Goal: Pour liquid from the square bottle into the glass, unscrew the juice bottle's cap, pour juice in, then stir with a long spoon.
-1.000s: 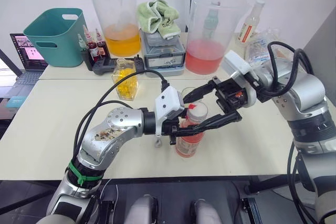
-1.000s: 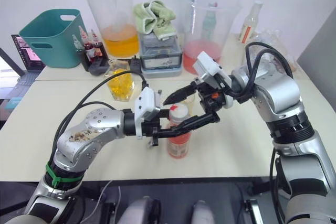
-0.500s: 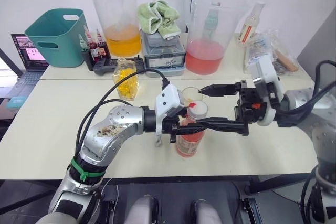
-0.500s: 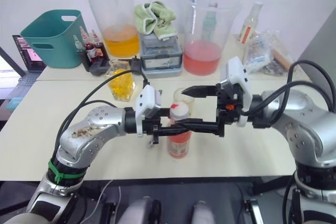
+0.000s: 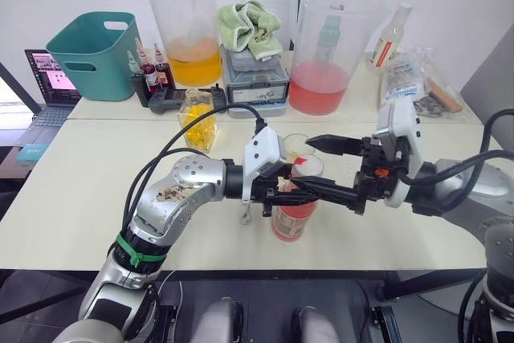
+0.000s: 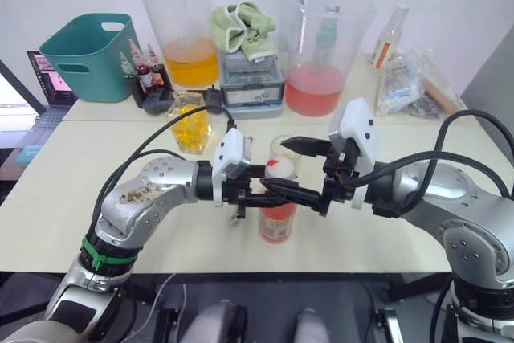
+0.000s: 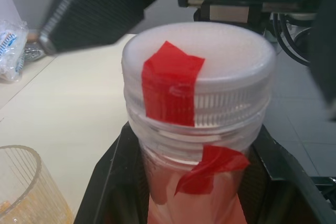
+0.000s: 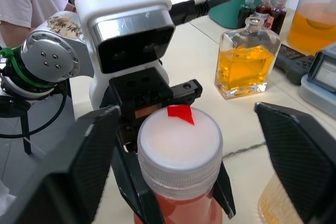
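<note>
No readable writing. Left pincer (image 7: 194, 192) pinching juice bottle (image 5: 295, 213); right pincer (image 8: 181, 129) spread, fingers at twelve and six o'clock of red-taped cap (image 8: 179, 137).

White cap (image 8: 179, 139), red tape patch (image 8: 181, 113)

Two large clear beakers (image 5: 178, 18) stand at twelve o'clock on the bench (image 5: 72, 190), with three small dropper bottles (image 5: 147, 71) beside one teal bin (image 5: 90, 54). One square bottle (image 5: 197, 120), one juice bottle (image 5: 294, 213), one glass (image 5: 295, 144), one green cloth (image 5: 251, 26) and one laptop (image 5: 50, 84) complete the count.
</note>
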